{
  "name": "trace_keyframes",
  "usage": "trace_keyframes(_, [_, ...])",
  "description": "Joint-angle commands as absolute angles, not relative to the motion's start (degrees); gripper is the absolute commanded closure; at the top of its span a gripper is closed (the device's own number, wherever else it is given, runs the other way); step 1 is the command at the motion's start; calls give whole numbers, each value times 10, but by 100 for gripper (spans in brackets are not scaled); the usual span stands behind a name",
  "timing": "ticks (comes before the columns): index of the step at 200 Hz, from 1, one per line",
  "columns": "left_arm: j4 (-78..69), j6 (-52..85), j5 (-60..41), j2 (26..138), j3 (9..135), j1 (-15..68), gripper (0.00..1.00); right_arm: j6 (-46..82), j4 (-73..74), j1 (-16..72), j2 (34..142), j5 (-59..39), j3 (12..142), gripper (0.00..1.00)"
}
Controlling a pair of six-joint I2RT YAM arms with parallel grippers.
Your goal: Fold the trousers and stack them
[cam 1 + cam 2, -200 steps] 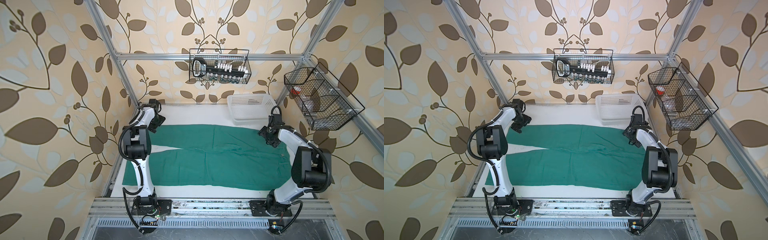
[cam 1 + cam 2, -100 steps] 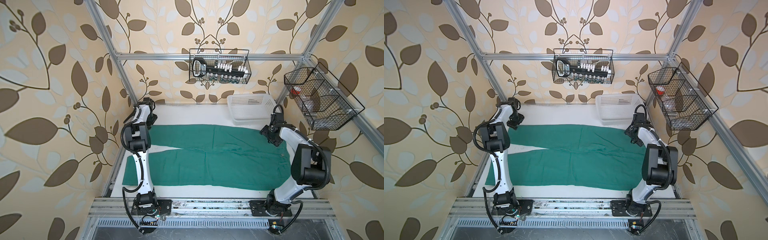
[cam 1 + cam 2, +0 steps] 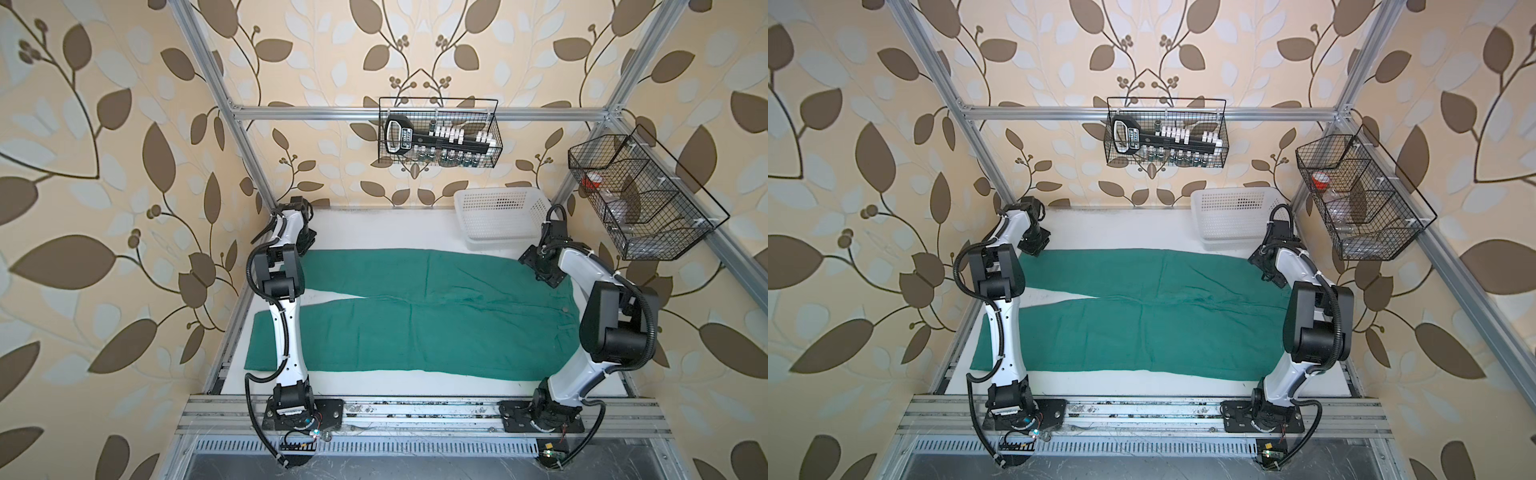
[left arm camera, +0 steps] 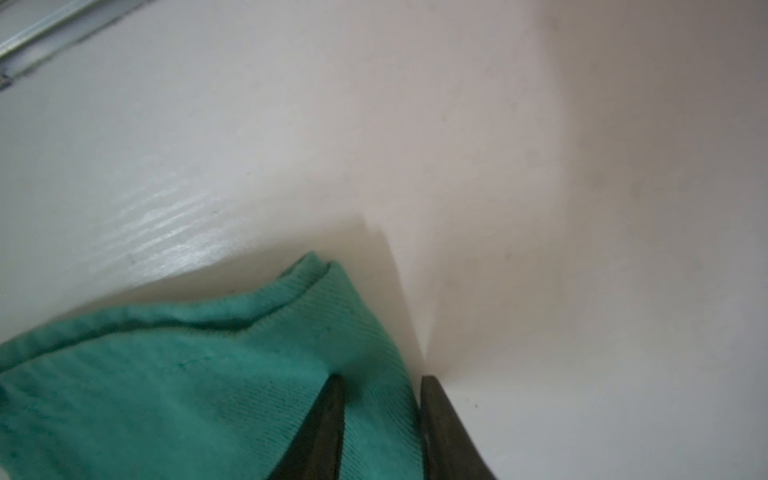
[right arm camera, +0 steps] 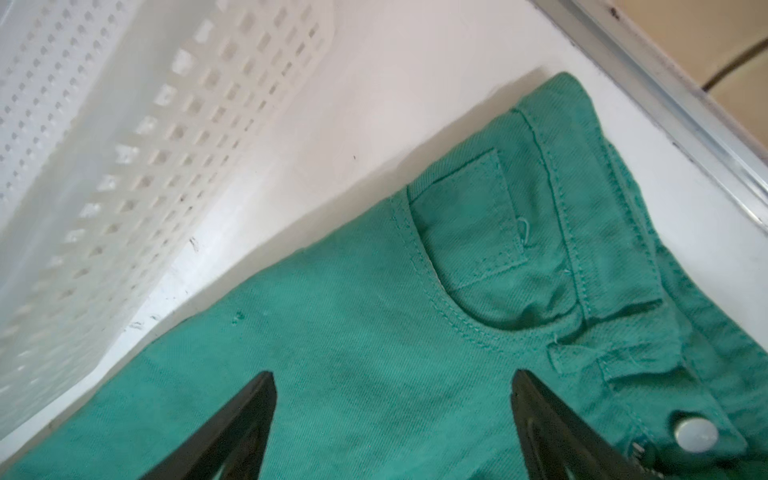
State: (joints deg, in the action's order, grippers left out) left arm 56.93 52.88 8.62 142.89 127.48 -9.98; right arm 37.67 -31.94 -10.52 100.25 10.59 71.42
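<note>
The left gripper (image 4: 380, 378) has its two dark fingers drawn close together, with a narrow strip of green cloth filling the gap between them. One finger lies on the fabric and the other on the bare table just beside the edge. It looks like a pinch on the cloth, though how firm it is cannot be told. What it holds is the far corner of a leg hem (image 4: 232, 320), whose stitched edge buckles up slightly ahead of the fingers.

The right gripper (image 5: 392, 374) has its fingers spread wide apart over the cloth near the front pocket (image 5: 469, 232), clamped on nothing. The round metal button (image 5: 694, 430) of the waistband sits just beside one finger.

Both tools are working on the teal-green woven cloth trousers (image 3: 415, 328). These lie flat and full length across the white table (image 3: 374, 226), waist to the right and leg ends to the left, with one leg far and one near. The left gripper is at the far-left corner and the right gripper at the far-right corner. Just beyond the waist stands the white perforated plastic basket (image 3: 498, 216), close to the trousers' far edge but apart from it.

The step in hand appears to be taking hold of the far edge for a first lengthwise fold, far leg over near leg; nothing is folded yet. Next, the right gripper likely needs to come down and close on the far waist corner. Both arms should then lift together and carry that edge toward the near side, keeping the cloth taut and evenly matched.
</note>
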Motion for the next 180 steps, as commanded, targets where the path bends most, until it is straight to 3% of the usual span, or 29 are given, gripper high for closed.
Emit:
trace_keyframes(1, [565,524,68,1407,1234,-109,83,388,-347,-105,1023,123,752,9])
trace_keyframes(23, [568,523,72,1393,1210,-122,100,389,-361,-107,1035,135,776,8])
trace_keyframes(82, [545,521,106,1259,1087,-131,100,427,-366,-109,1070,149,810,8])
trace_keyframes(122, [509,521,97,1173,986,-131,100,479,-365,-112,1106,154,836,13])
trace_keyframes(180, [502,506,96,1113,940,-134,100,515,-355,-131,1159,146,861,23])
